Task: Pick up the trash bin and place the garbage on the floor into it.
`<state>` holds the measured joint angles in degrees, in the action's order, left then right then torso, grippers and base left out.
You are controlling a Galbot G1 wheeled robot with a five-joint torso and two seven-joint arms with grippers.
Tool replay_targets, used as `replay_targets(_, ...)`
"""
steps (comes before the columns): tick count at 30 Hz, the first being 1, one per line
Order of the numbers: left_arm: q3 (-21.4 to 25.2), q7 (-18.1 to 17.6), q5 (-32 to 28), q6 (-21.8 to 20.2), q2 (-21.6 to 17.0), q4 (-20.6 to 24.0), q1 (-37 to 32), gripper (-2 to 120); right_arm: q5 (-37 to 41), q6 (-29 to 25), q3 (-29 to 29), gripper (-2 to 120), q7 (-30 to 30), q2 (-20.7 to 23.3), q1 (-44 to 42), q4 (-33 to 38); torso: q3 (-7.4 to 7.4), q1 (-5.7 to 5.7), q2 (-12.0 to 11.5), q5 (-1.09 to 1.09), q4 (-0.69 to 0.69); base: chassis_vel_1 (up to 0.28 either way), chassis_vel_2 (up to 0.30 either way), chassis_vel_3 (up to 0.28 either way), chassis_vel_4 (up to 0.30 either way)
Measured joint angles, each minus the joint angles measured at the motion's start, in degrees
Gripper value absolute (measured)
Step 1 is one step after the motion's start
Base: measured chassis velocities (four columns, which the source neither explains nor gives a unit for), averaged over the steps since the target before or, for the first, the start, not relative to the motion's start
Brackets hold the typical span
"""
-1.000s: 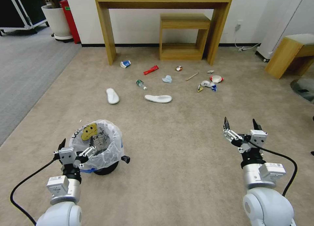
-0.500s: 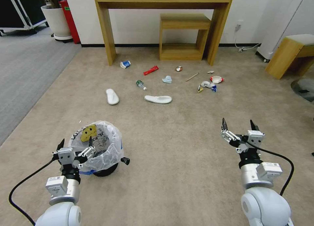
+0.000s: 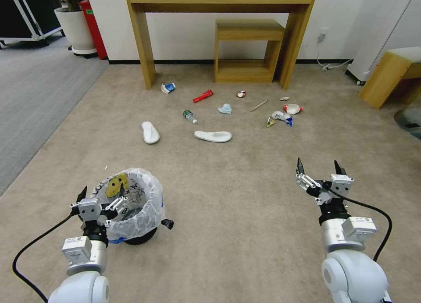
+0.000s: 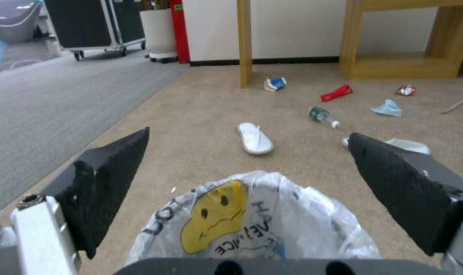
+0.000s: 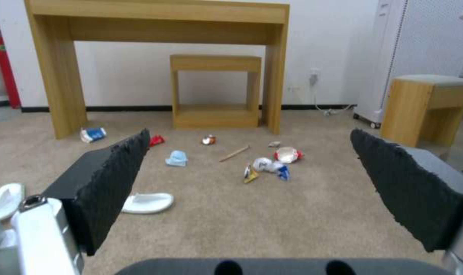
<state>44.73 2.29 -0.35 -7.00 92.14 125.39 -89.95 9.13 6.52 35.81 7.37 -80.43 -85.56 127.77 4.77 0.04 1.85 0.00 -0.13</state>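
With both jaws open, my left gripper point(image 3: 101, 197) points level above the near side of the bag-lined trash bin point(image 3: 136, 202), as my base keeps driving forward; my right gripper point(image 3: 319, 171) idles.

Crinkly translucent plastic lines the trash bin point(image 3: 131, 206); matt short-pile carpet floor point(image 3: 237, 206).
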Motion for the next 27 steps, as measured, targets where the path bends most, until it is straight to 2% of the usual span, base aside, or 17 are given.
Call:
replay_targets(19, -0.1, 0.0, 0.3, 0.5, 0.0, -0.7, 0.0, 100, -0.6, -0.5, -0.4, 100, 1.3, -0.5, 0.5, -0.6, 0.0, 0.0, 0.0, 0.0, 0.0, -0.068, 0.065, 0.065, -0.067)
replay_targets(27, -0.1, 0.0, 0.4, 0.7, 0.0, -0.8, -0.1, 100, -0.9, -2.2, -0.7, 100, 2.3, -0.7, 0.9, -1.3, -0.01, 0.0, 0.0, 0.0, 0.0, 0.0, 0.0, 0.0, 0.0)
